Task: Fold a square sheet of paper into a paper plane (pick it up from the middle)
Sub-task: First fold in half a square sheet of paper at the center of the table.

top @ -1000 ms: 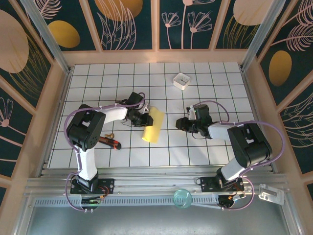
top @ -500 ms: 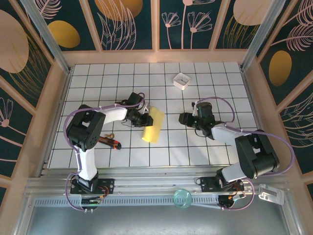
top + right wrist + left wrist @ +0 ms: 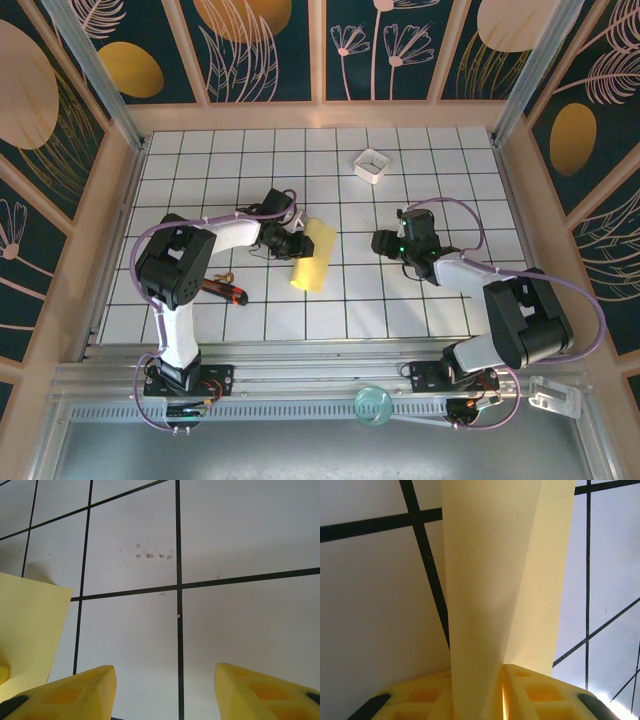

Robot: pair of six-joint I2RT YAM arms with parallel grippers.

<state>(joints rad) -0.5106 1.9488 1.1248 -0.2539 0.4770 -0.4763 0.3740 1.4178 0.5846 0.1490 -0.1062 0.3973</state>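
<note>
The white gridded table point(image 3: 250, 160) is crossed by the two arms, both bent inward from the near edge toward the middle. Between them lies the yellow sheet of paper point(image 3: 315, 255), near the middle of the table and already doubled into a long narrow strip (no pointed nose can be made out yet). A small white box point(image 3: 372, 165) is set toward the far side, well apart from the paper, and a small red tool point(image 3: 225, 290) lies beside the left arm. The left gripper point(image 3: 293, 243) is clamped on the left long edge of the strip; in its wrist view the paper point(image 3: 505, 580) is seen pinched tight between the yellow fingers point(image 3: 540, 695), with a crease running away from them. Whether the far end rests on the table cannot be told. The right gripper point(image 3: 381, 241) is held near the strip's right side but apart from it, its jaws spread and nothing between them; in its wrist view only a corner of the paper point(image 3: 30, 625) is caught at the left. The folding is judged to be partway done, with the sheet steadied for a further crease. For the next move, the spread gripper would need to be brought onto the free edge and closed without the strip being dragged out of line.
</note>
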